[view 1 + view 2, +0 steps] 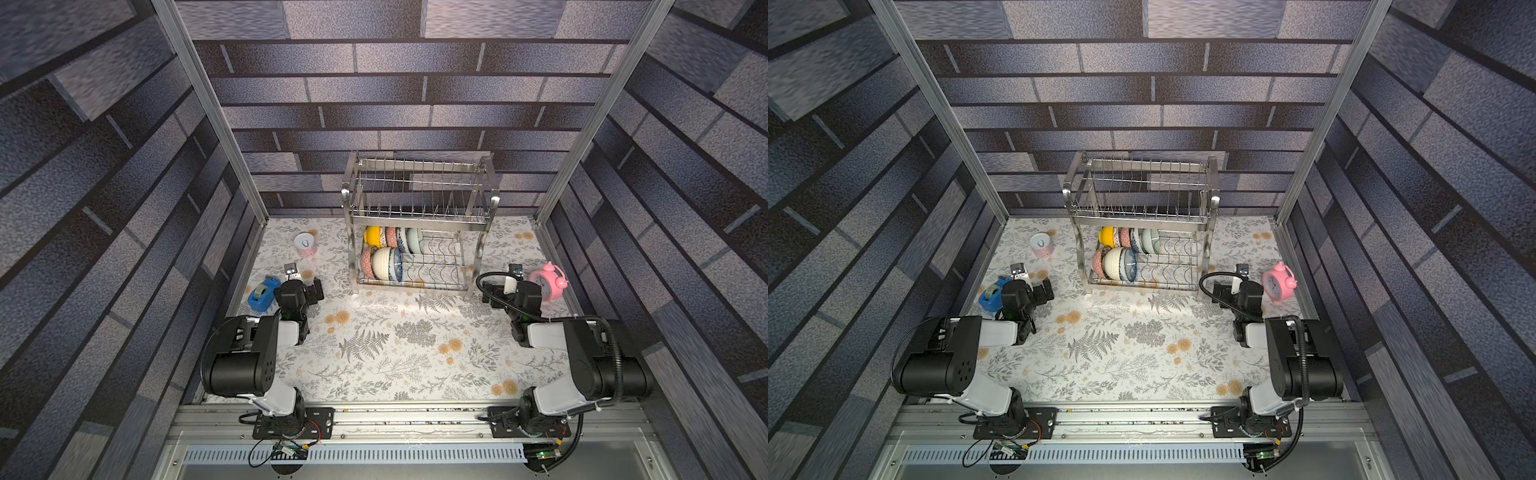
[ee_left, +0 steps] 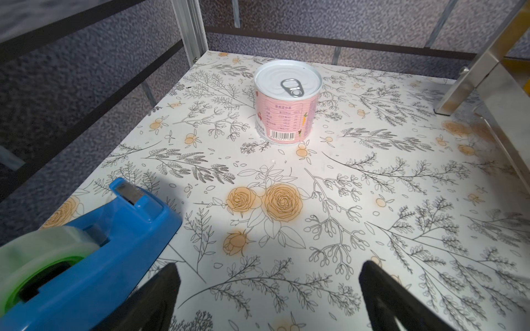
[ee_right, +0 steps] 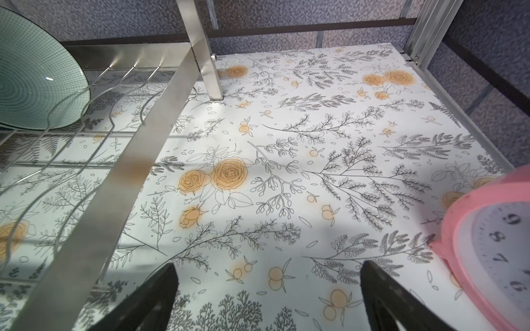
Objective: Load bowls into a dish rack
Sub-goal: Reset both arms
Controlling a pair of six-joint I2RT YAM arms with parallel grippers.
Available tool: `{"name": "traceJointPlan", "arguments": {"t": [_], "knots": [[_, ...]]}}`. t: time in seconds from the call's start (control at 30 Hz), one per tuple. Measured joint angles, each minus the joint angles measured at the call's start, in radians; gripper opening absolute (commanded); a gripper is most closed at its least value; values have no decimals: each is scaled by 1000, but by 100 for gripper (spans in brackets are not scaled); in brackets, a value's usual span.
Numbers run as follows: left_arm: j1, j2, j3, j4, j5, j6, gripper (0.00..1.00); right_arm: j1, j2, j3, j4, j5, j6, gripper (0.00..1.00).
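The steel dish rack (image 1: 419, 216) stands at the back middle of the flowered table in both top views. Its upper tier is bare wires. In the lower tier several bowls stand on edge at the left end: a yellow bowl (image 1: 372, 236), a pink patterned bowl (image 1: 367, 261), a cream bowl (image 1: 383, 262), a blue-and-white bowl (image 1: 398, 266) and a pale green bowl (image 3: 37, 77). My left gripper (image 2: 268, 268) hovers open and empty left of the rack, facing the back corner. My right gripper (image 3: 268, 268) is open and empty beside the rack's right side post (image 3: 137, 169).
A pink-and-white can (image 2: 287, 99) stands ahead of the left gripper. A blue tape dispenser (image 2: 94, 249) sits close beside its left finger. A pink alarm clock (image 3: 487, 243) is close to the right gripper. Enclosure walls and aluminium posts ring the table.
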Motion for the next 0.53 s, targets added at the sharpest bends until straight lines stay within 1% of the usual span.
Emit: {"name": "traceJointPlan", "arguments": {"t": [0.23, 0.53], "knots": [[1, 0, 1, 0, 34, 0, 100, 3, 0, 0, 24, 3, -4, 100], [8, 0, 2, -2, 45, 0, 100, 11, 0, 0, 24, 15, -11, 100]]}}
